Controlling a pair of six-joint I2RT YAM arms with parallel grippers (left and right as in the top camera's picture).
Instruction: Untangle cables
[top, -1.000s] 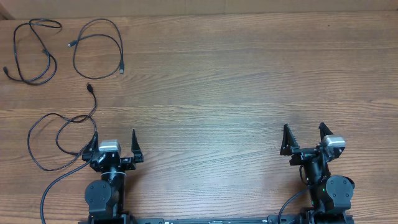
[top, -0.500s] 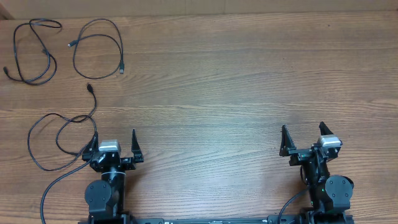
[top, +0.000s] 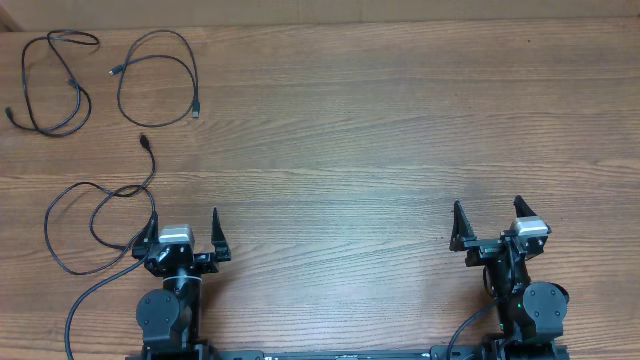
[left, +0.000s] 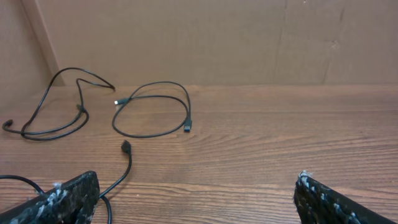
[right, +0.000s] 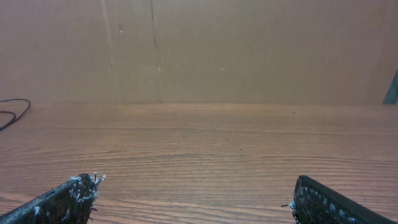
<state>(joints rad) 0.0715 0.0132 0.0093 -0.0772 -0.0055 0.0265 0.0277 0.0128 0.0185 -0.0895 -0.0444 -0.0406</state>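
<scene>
since one second ago the right gripper (top: 487, 225) has shifted slightly to the left and come to rest. the left gripper (top: 184, 230) and the cables (left: 188, 127) have not moved. both sets of jaws stand wide open and hold nothing. judgement: with both arms parked at the near edge of the table (top: 350, 130), the separation appears complete.

the three cables lie at the far left, each clear of the others:
- corner cable (top: 73, 82)
- middle cable (top: 196, 110), just beside it
- near cable (top: 146, 143), closest to the left gripper

only the overhead view shows the near cable's full loops. the left wrist view cuts them off behind its fingers (left: 68, 196). the right wrist view shows only a short arc of cable at its left edge.
</scene>
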